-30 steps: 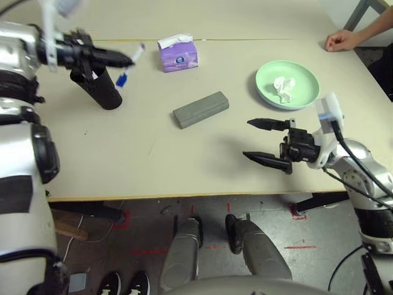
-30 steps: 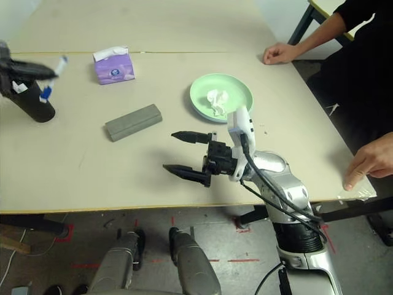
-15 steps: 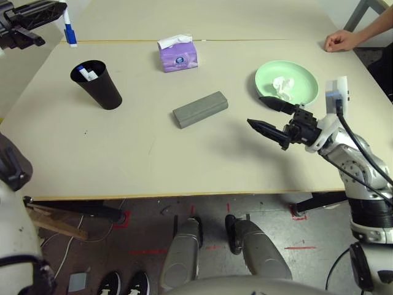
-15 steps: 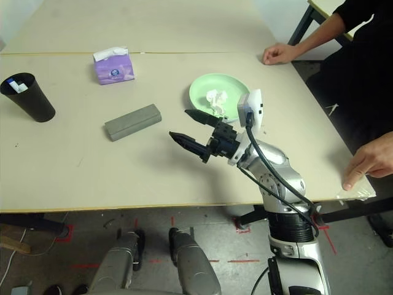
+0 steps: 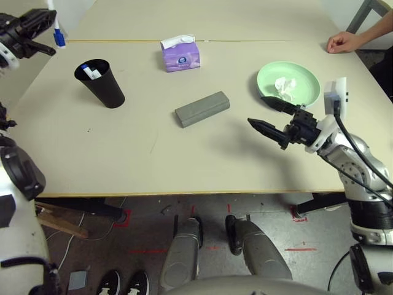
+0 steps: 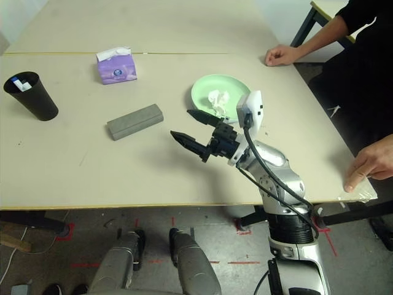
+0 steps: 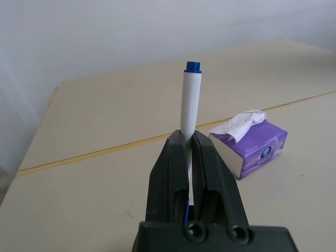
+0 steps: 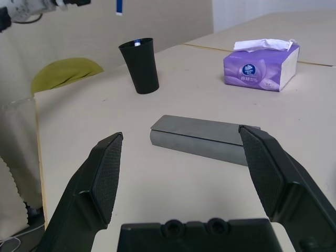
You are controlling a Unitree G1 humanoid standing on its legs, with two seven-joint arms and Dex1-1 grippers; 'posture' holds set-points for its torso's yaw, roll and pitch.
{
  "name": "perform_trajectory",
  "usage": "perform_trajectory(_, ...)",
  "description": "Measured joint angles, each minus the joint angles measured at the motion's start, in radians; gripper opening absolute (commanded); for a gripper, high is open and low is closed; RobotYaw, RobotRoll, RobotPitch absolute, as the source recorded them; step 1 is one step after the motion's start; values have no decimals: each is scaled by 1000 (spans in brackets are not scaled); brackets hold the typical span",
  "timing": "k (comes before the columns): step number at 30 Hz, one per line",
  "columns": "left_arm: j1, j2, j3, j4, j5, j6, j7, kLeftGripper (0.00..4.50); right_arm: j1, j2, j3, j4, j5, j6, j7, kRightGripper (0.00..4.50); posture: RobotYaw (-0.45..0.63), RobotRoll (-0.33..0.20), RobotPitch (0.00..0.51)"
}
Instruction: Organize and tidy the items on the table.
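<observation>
Fingers of the left gripper (image 7: 188,157) were clamped on a white marker pen (image 7: 188,102) with a blue cap, held up beyond the far left corner of the table (image 5: 141,153), well apart from the black cup (image 5: 101,83) where another pen (image 5: 91,72) stood. The right gripper (image 5: 265,117) hovered with its jaws spread wide and nothing between them, near the grey glasses case (image 5: 202,109) and just beside the green plate (image 5: 307,82) holding a crumpled tissue (image 5: 284,86). A purple tissue box (image 5: 180,54) sat farther back.
</observation>
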Motion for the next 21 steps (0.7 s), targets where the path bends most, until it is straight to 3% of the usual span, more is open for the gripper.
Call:
perform_trajectory(18, 39, -37, 7, 94, 0, -78, 89, 5, 21, -5, -1, -41, 23, 41, -5, 4500, -42, 0, 242)
perform_trajectory(21, 42, -39, 9, 95, -1, -81, 89, 1005, 22, -5, -1, -42, 25, 44, -4, 4500, -41, 0, 240)
